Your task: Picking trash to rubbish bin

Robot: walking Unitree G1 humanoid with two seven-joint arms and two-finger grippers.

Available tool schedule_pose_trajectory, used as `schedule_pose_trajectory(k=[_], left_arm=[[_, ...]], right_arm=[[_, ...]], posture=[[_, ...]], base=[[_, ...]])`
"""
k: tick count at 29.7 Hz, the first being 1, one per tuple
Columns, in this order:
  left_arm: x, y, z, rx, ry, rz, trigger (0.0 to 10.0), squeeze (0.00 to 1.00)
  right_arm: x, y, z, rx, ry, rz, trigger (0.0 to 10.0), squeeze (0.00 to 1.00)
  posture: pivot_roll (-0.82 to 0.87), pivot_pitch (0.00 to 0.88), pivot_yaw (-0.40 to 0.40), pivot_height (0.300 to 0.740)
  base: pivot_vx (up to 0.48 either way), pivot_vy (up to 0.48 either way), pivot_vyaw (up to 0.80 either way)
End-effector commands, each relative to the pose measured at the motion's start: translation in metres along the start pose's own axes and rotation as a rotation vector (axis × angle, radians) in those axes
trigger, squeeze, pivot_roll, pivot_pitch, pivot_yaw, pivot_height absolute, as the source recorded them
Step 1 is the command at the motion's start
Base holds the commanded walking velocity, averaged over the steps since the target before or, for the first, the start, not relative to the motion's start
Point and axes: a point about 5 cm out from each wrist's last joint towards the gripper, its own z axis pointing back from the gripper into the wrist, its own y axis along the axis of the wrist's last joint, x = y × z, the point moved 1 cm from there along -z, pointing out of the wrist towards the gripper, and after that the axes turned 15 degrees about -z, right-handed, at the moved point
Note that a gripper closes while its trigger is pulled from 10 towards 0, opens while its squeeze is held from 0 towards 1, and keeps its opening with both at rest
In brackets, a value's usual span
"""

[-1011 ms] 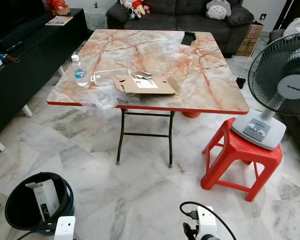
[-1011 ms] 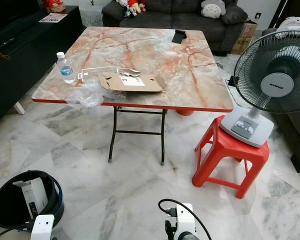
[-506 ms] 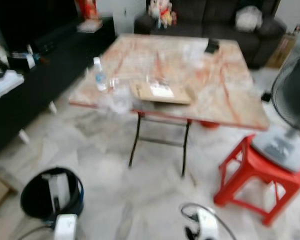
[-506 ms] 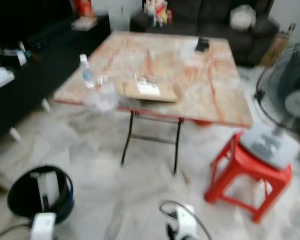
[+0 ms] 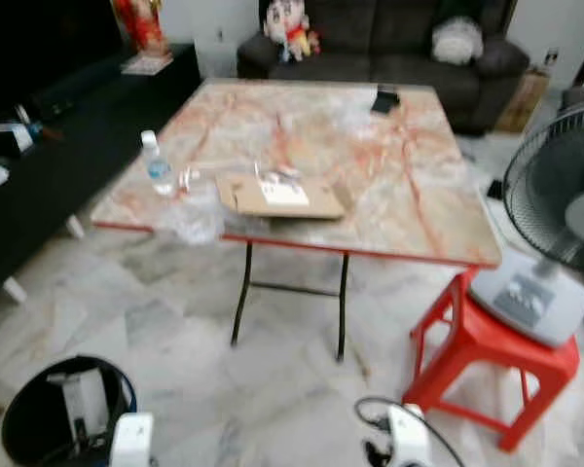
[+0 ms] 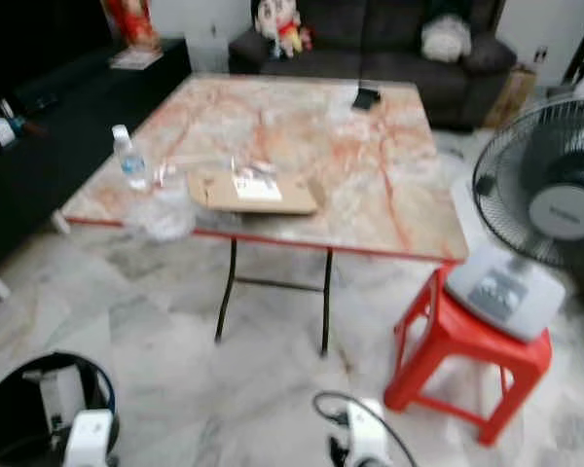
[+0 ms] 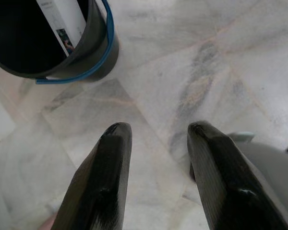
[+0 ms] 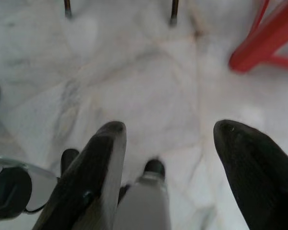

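From the head camera you've got one marble-top table point(image 5: 389, 185) ahead, carrying one water bottle point(image 5: 157, 164) near its left edge, one flattened cardboard box point(image 5: 282, 196) lying long-side along the near edge, and a crumpled clear plastic bag point(image 5: 189, 216) spilling over that edge. One red stool point(image 5: 487, 365) with one fan point(image 5: 555, 214) on it stands just right of the table; open marble floor point(image 5: 273, 389) lies between you and the table legs. One black bin point(image 5: 63, 423) sits at your lower left, a white carton upright inside. Left wrist: left gripper point(image 7: 156, 132), fingers apart, empty, above floor near the bin point(image 7: 62, 43). Right wrist: right gripper point(image 8: 170, 127), spread wide, empty, over bare floor.
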Motion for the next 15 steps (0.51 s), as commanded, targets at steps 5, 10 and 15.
schedule_pose_trajectory(k=[5,10,15], left_arm=[[-0.0104,-0.007,0.0002,-0.028,0.023,0.0,10.0,0.0],[-0.0094,-0.0065,0.0002,-0.027,0.022,0.001,10.0,0.0],[-0.0088,-0.0063,0.0002,-0.027,0.02,0.001,10.0,0.0]], right_arm=[[-0.0167,0.004,-0.0032,0.009,0.042,0.003,10.0,0.0],[-0.016,0.0039,-0.0031,0.009,0.038,-0.004,10.0,0.0],[-0.0157,0.0041,-0.0031,0.01,0.036,-0.003,10.0,0.0]], posture=[[0.05,0.0,-0.032,0.74],[0.05,0.0,-0.033,0.74],[0.05,0.0,-0.033,0.74]], base=[[0.323,0.0,0.0],[0.324,0.0,0.0],[0.317,0.0,0.0]])
